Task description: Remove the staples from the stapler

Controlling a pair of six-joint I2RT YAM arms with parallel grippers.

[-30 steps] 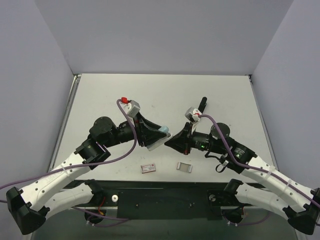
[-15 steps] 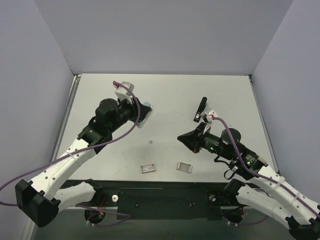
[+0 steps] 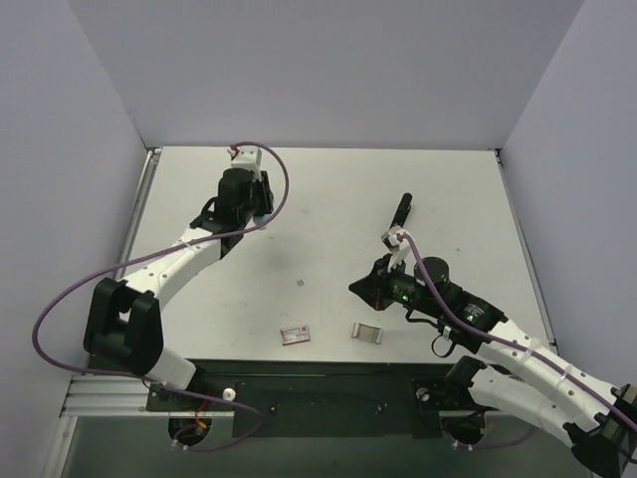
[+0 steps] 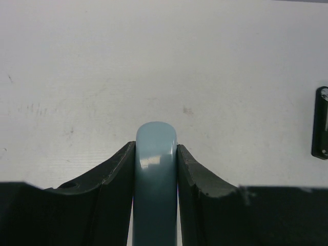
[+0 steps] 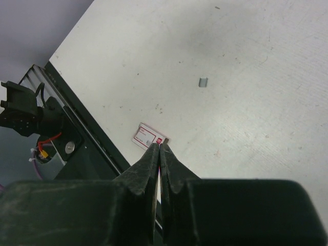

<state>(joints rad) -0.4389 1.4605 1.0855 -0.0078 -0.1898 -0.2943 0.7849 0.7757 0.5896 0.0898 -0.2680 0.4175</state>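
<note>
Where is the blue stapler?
In the left wrist view, the blue stapler is pinched between the left gripper's fingers over the table, a black bar lying to its right.

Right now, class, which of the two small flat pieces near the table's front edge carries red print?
The left piece, white with a red border. The right piece beside it is plain grey with no colour on it.

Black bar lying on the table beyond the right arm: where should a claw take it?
Mid-length, across its narrow width, coming straight down. The black bar lies flat on the table, long and slim, so only its long sides are close enough together to pinch. The right claw, nearest, is shut and would need opening first.
</note>
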